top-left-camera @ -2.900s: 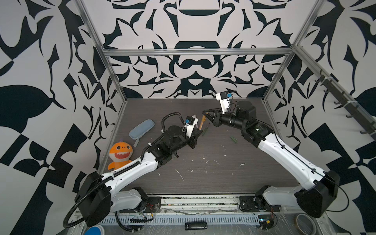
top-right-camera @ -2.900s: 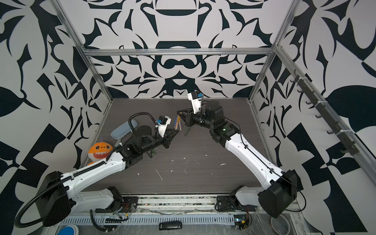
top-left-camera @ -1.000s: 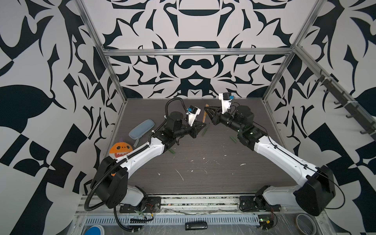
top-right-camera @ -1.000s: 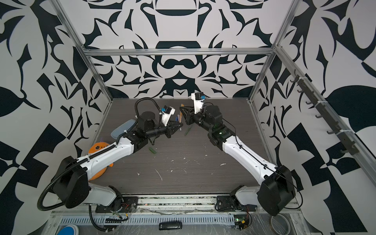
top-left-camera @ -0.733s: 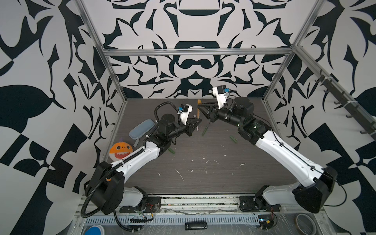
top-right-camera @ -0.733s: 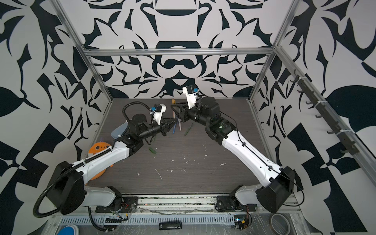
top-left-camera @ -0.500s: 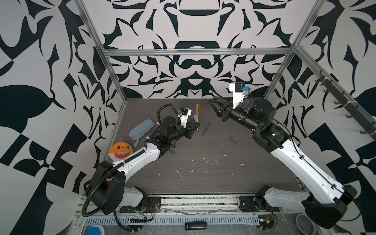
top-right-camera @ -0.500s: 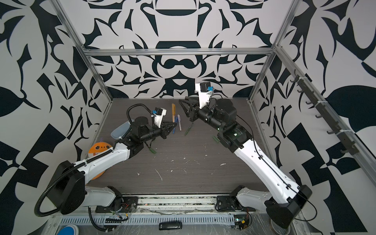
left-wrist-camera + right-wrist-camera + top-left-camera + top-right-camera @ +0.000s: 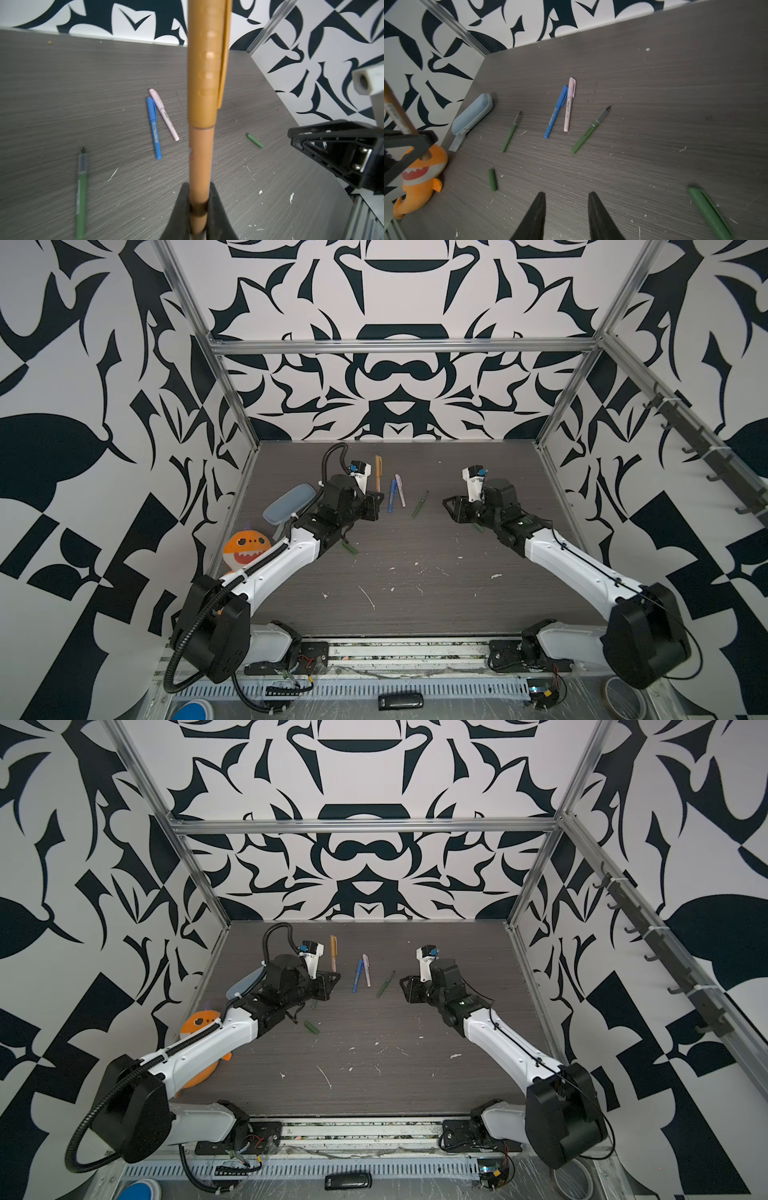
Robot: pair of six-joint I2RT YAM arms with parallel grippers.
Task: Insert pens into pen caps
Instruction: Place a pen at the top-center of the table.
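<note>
While the left tool (image 9: pixel 198 193) clamps the capped orange-brown plastic marker pen (image 9: pixel 201 145), the right tool (image 9: pixel 566 199) hangs empty, jaws narrowly apart. On the grey wood-grain worktop (image 9: pixel 415 605) in a top view, the capped blue pen (image 9: pixel 392 497) and pale pink pen (image 9: pixel 400 490) lie side by side at the left tool's 3 o'clock; an uncapped green pen (image 9: pixel 419 504) lies at the right tool's 9 o'clock.
</note>
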